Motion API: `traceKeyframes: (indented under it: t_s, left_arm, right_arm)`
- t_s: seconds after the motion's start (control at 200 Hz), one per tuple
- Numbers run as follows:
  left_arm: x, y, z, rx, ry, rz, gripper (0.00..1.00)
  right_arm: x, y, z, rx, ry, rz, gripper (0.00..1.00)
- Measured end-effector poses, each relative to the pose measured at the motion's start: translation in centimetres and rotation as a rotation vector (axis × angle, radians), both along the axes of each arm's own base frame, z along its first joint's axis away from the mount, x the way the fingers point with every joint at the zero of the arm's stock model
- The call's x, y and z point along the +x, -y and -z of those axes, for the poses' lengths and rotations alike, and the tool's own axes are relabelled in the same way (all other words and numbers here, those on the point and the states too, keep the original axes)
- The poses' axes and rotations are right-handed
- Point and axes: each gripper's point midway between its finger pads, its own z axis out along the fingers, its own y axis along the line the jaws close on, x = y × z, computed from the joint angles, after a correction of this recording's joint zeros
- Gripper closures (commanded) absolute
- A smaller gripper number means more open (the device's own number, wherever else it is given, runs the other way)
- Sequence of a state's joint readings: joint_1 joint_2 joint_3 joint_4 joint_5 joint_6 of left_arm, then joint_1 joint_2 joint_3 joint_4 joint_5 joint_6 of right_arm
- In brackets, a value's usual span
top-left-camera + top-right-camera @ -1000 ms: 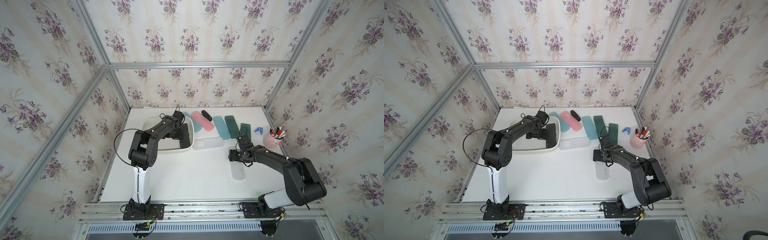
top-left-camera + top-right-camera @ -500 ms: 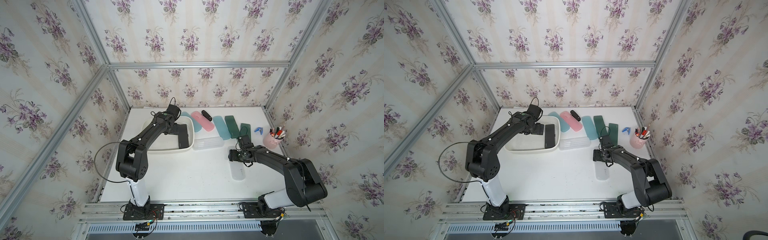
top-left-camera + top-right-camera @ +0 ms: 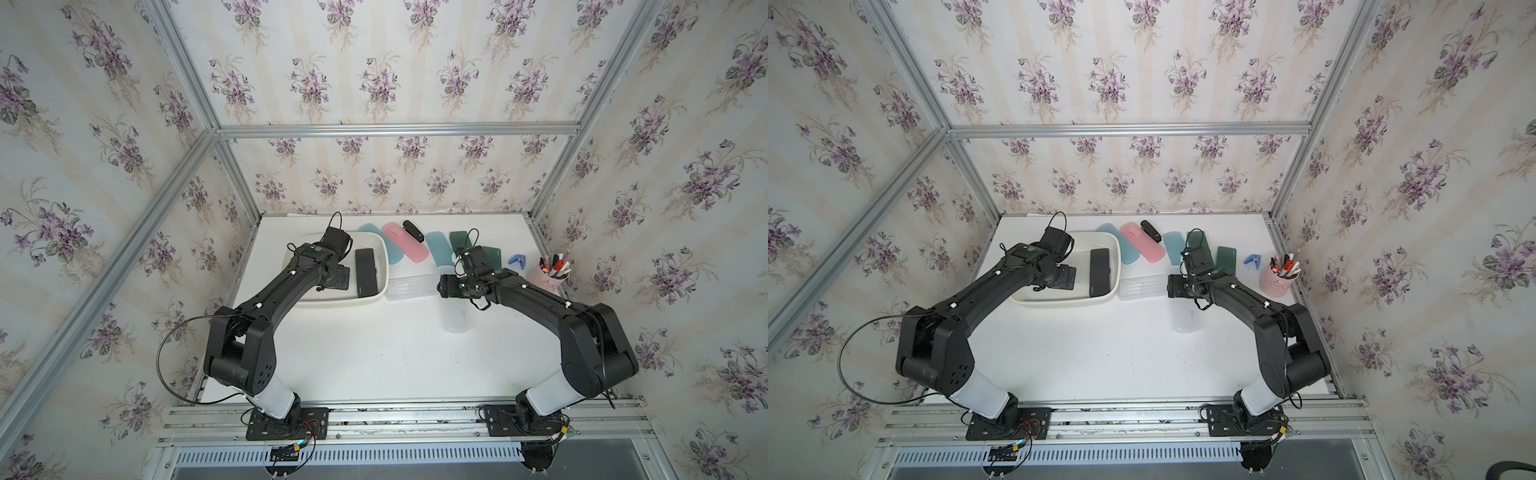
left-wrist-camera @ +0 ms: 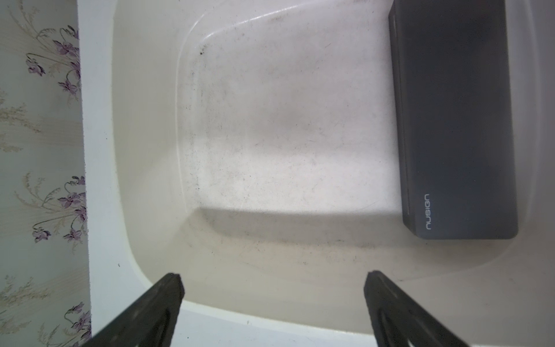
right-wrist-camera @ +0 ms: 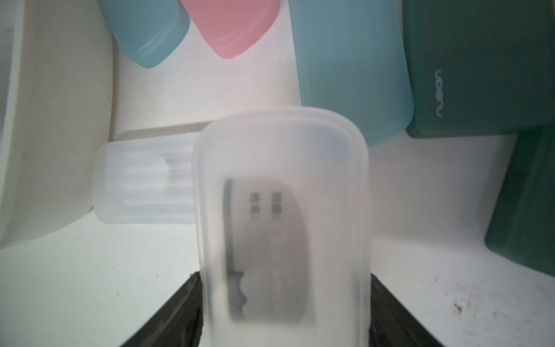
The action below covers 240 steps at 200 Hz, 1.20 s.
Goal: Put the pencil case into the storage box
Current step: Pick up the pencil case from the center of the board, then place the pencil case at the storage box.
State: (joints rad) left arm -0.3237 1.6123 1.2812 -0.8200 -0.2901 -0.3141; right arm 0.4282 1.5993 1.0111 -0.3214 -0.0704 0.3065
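Nearest us, the frosted case (image 3: 456, 318) is held lengthwise above the table (image 3: 374, 353), right of centre. The right gripper (image 5: 283, 276) has its jaws partly closed across the case's width, pressing both long sides. That's a hold, and it's off the surface. Gripping the narrow way suits that jaw span. Just beyond, a ribbed clear case (image 3: 409, 286) sits just beside the box (image 3: 332, 301), probably in the carry path, so staying high looks wise. Over the box's left half the left gripper (image 4: 273, 279) hovers, jaws spread wide and empty, apart from the black case (image 3: 365, 272) lying along the right wall. Far back, a row of cases (image 3: 405, 248) waits.
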Motion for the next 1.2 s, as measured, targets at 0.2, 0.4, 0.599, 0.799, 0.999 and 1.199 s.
traceKeyframes:
  t_s: [0.2,0.4,0.599,0.799,0.999,1.199]
  left_arm:
    - [-0.4,-1.7,0.1,-0.011,0.001,-0.044,0.01]
    - [-0.2,-3.5,-1.1,-0.04,0.041,-0.079,0.01]
    - [-1.1,-5.5,-0.8,-0.066,0.035,-0.126,0.01]
    - [-1.6,-6.9,-0.3,-0.087,0.017,-0.152,0.01]
    - [-1.3,-7.4,-0.2,-0.105,0.027,-0.157,0.01]
    - [-0.9,-7.4,0.0,-0.121,0.035,-0.154,0.01]
  right_arm:
    - [3.5,-5.9,-3.9,0.04,0.071,-0.083,0.37]
    - [7.5,-14.7,-8.2,0.117,0.147,-0.195,0.37]
    - [10.7,-21.4,-9.6,0.192,0.185,-0.245,0.37]
    - [11.1,-26.0,-7.5,0.269,0.146,-0.267,0.37]
    - [11.5,-28.8,-5.2,0.344,0.118,-0.224,0.38]
    - [10.4,-31.9,-3.4,0.409,0.079,-0.214,0.38]
